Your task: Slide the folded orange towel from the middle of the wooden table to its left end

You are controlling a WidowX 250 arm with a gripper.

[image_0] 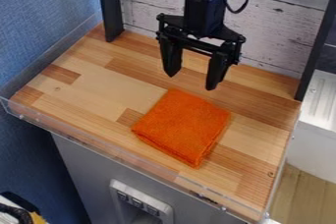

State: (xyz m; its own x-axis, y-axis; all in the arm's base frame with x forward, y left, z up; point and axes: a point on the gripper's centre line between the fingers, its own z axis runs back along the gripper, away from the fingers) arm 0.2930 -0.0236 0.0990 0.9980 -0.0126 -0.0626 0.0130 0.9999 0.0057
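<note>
Open black hand (191, 81) above folded orange cloth (181, 126), cloth flat on wooden work surface (98, 88).

The black arm comes in at the top edge, right of centre, and its gripper (192, 81) hangs downward in the upper middle, its two fingers spread wide apart.
</note>
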